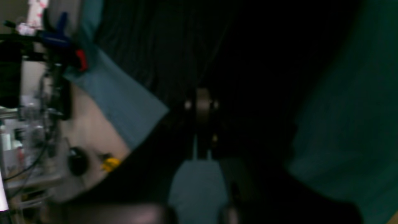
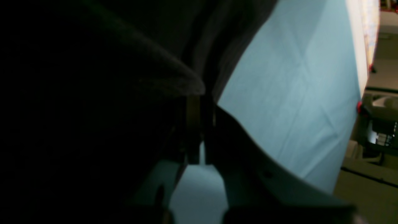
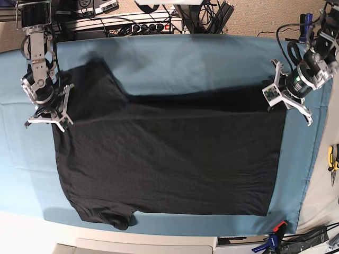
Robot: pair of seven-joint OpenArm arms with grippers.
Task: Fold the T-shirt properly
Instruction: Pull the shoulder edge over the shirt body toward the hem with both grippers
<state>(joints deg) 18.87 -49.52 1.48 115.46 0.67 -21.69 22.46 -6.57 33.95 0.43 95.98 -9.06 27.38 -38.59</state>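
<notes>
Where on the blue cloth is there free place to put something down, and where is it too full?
Free: the strip of table cloth above the T-shirt, and the patch left of it. The strip below the shirt is narrow. Crowded: the shirt's upper corners, where the right claw and left claw sit shut.

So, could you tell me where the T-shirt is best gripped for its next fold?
Probably the T-shirt is best taken at its two far corners, where the left gripper and right gripper are shut now. It lies flat, so only its edges can be pinched, from outside.
</notes>
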